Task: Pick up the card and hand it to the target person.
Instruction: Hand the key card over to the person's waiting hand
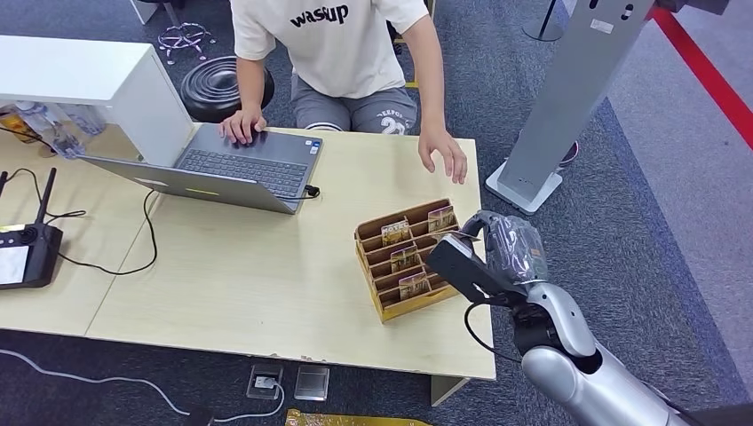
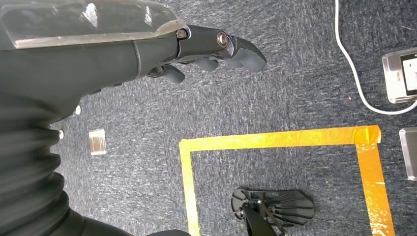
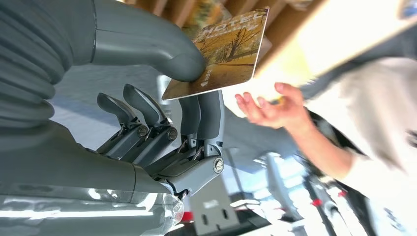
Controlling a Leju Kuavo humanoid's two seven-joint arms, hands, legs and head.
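Observation:
A hotel card (image 3: 223, 51) with an autumn-tree print is pinched between the thumb and fingers of my right hand (image 3: 189, 105). In the head view my right hand (image 1: 499, 251) hovers at the right side of the wooden card holder (image 1: 424, 302), which stands on the table (image 1: 249, 275) and carries several more cards. A person (image 1: 342, 44) in a white shirt sits at the far side. Their open hand (image 1: 447, 153) rests near the table's far right edge; this hand (image 3: 268, 108) lies a short way beyond the card. My left hand (image 2: 216, 46) hangs over the carpet, holding nothing.
An open laptop (image 1: 240, 164) sits at the far left with the person's other hand on it. A controller (image 1: 22, 253) with cables lies at the left edge. A white box (image 1: 80, 71) stands behind the laptop. A grey stand (image 1: 568, 98) rises right of the table.

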